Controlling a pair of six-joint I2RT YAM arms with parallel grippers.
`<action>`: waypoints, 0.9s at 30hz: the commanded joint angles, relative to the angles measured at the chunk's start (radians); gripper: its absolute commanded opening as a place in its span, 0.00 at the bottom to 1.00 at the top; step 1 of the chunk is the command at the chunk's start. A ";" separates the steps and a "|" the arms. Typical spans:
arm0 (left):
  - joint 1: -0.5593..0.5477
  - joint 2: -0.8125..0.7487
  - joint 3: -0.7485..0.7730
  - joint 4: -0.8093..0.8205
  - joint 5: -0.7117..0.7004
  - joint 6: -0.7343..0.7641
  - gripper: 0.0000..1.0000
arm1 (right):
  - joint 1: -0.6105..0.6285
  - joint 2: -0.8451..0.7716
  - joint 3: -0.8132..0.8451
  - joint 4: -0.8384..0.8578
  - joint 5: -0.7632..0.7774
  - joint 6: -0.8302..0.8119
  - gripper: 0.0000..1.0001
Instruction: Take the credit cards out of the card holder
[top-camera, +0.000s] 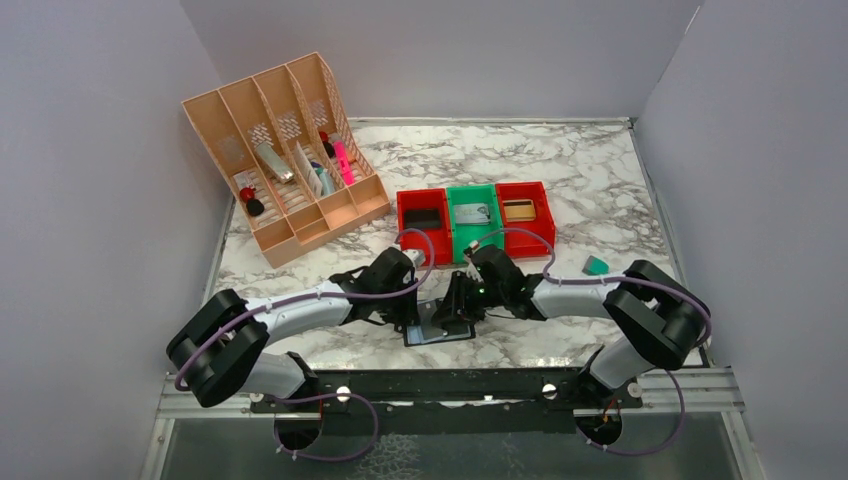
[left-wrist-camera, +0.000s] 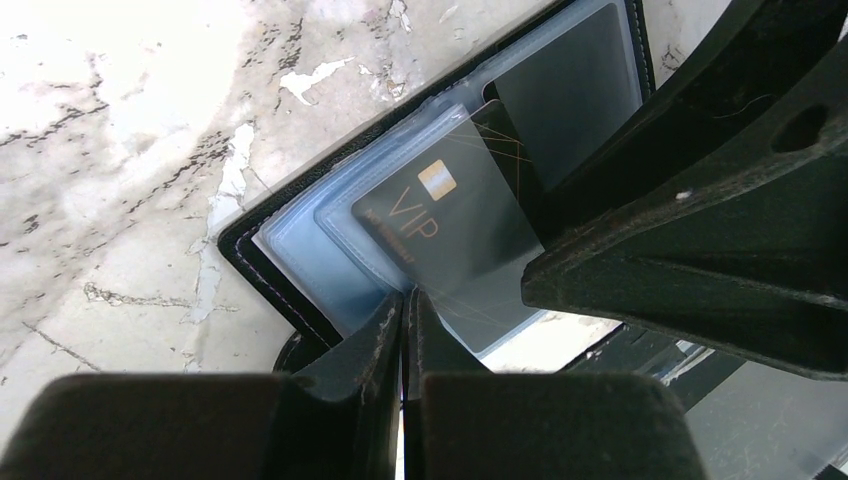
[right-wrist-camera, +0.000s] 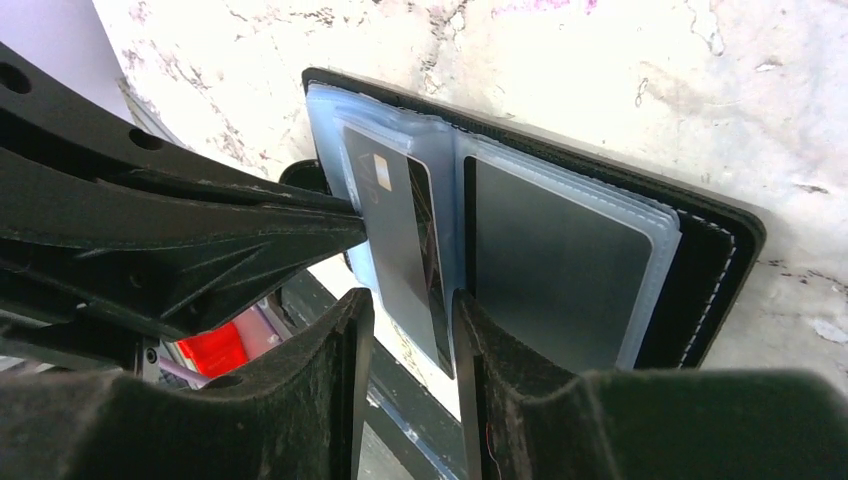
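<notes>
The black card holder (top-camera: 440, 334) lies open on the marble near the front edge, its clear blue sleeves (left-wrist-camera: 320, 260) fanned up. A dark credit card (left-wrist-camera: 440, 215) marked VIP with a gold chip stands tilted up from the left leaves. My left gripper (left-wrist-camera: 403, 300) is shut on that card's lower edge, where it meets the sleeve. My right gripper (right-wrist-camera: 413, 305) is open, jaws either side of the raised card (right-wrist-camera: 395, 240), the right finger against the blue sleeve. A second grey card (right-wrist-camera: 560, 270) lies flat in the right panel. From above, both grippers (top-camera: 445, 305) cover most of the holder.
Behind the holder stand a red bin (top-camera: 424, 222), a green bin (top-camera: 473, 215) and another red bin (top-camera: 524, 210). A peach desk organiser (top-camera: 285, 160) sits back left. A small teal block (top-camera: 596, 265) lies to the right. The arms' black mounting rail (top-camera: 450, 385) runs just in front.
</notes>
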 joint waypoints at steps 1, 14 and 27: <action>-0.004 -0.009 0.006 -0.072 -0.054 0.018 0.06 | 0.002 -0.032 -0.028 0.013 0.023 0.011 0.40; -0.004 -0.006 0.009 -0.079 -0.058 0.026 0.06 | -0.027 -0.072 -0.153 0.199 0.001 0.103 0.29; -0.005 -0.029 0.009 -0.082 -0.053 0.021 0.06 | -0.057 0.028 -0.167 0.382 -0.109 0.143 0.17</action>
